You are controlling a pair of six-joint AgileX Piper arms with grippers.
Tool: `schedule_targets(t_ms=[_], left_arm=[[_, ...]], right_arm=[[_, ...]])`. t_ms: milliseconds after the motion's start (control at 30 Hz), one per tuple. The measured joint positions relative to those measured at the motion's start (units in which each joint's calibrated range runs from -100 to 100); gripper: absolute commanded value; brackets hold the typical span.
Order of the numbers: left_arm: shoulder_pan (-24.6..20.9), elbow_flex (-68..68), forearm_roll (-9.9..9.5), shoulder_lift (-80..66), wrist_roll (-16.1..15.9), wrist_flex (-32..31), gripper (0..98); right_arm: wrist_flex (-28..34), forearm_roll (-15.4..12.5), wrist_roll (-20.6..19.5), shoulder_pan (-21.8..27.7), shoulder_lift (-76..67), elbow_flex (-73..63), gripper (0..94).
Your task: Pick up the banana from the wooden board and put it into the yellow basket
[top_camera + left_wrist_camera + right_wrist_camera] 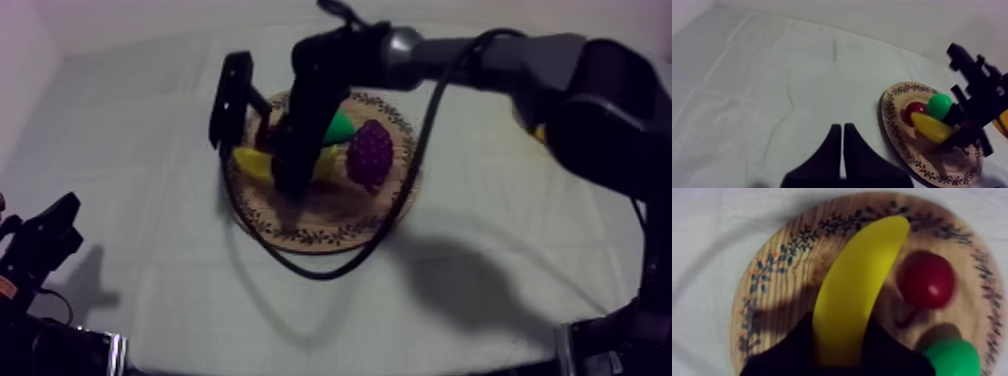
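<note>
squarely over the round wooden board, the right gripper has its jaws closed round the banana, a black finger at each side. the banana lies on the board, just beside the small red fruit. off the board, the left gripper has its fingers pressed together on nothing.

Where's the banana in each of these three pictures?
Top view: banana on the wooden board, under the right gripper.
Left wrist view: banana beside the small red fruit, at the right gripper.
Right wrist view: banana between the right gripper's fingers.
Shared landmark: the board's patterned rim.
</note>
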Motion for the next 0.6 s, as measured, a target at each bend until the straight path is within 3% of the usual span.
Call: schedule_targets(t_ms=[367,600], left_arm=[[0.00,0.00,0.00,0.00,0.00,-0.10,0.1],[0.00,0.00,0.00,0.00,0.00,-0.02,0.1]], right_arm=[[7.95,-1.93,-0.19,6.21,-26.81,3.22,13.3],[9.04,-0.23,-4.19,12.18,-40.17,-0.04,12.7]])
